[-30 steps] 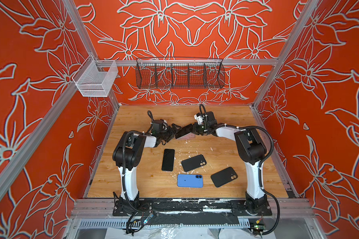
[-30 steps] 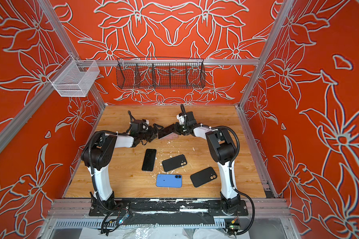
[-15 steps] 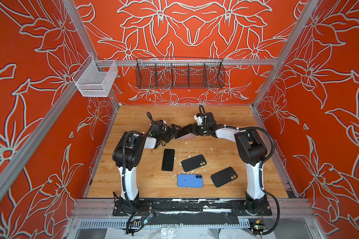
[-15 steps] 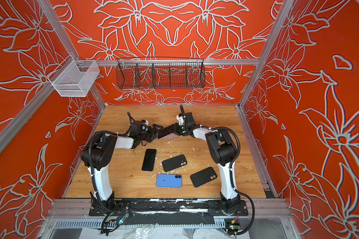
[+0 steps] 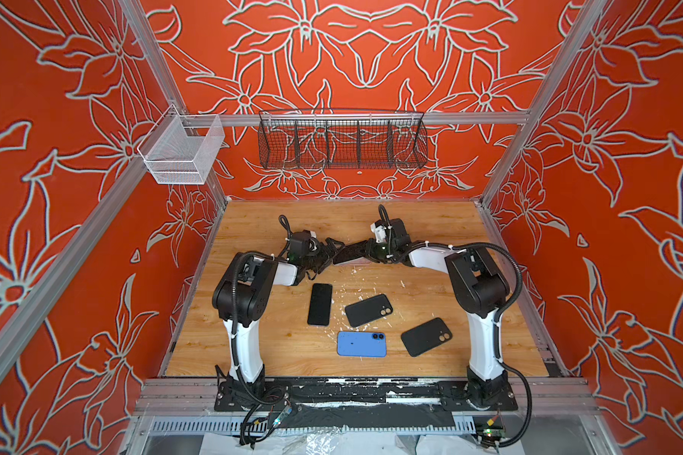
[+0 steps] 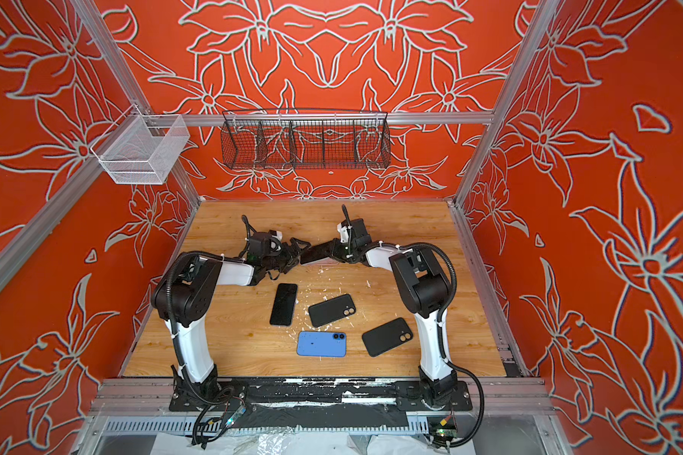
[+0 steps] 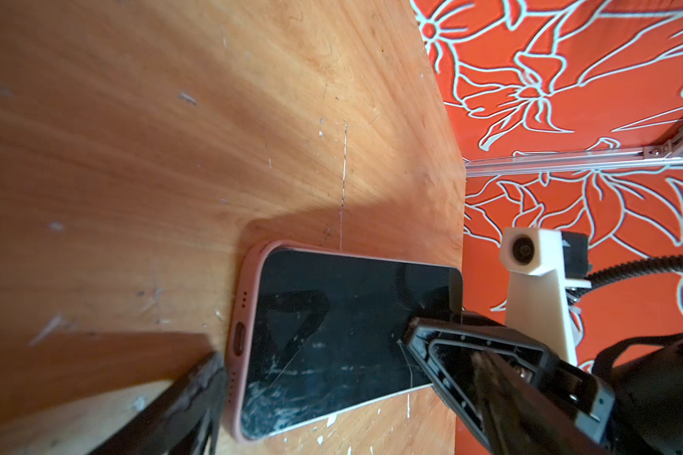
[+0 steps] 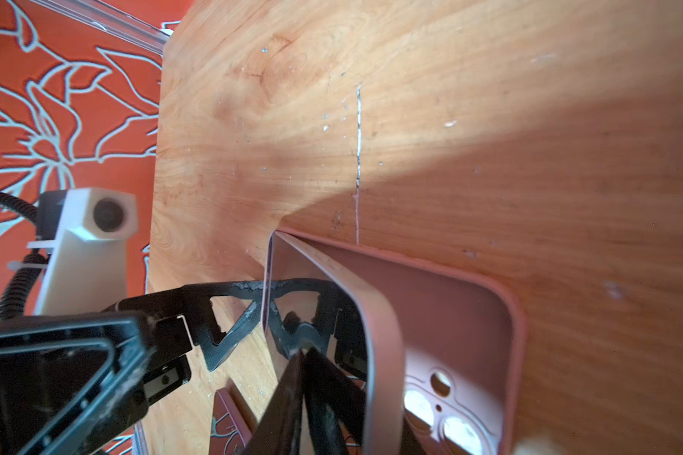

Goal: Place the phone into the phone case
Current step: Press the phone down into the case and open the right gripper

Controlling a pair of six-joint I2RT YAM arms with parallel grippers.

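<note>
Phone (image 7: 332, 323) and pink case (image 8: 450, 315) lie at the far middle of the wooden table (image 5: 430, 228), between my two grippers. In the left wrist view the phone's port end sits inside the case's rim. The right wrist view shows the opposite end tilted up clear of the case, with the camera cut-outs bare underneath. My left gripper (image 5: 328, 255) has its jaws spread wide and holds nothing; one finger rests just beside the case's port end. My right gripper (image 5: 367, 252) is at the raised end of the phone, with a finger lying over the glass there. I cannot tell whether its jaws are pinching that end or only leaning on it. I judge the phone to be rigid and fairly heavy for its size. Its glass face looks slick, already scratched, and breakable under a hard point load. The case looks soft and light, so it will likely skate on the wood unless braced. I would take the phone by its long metal sides or push flat on the raised end. The left finger should back up the case while the lip stretches over the corners.
</note>
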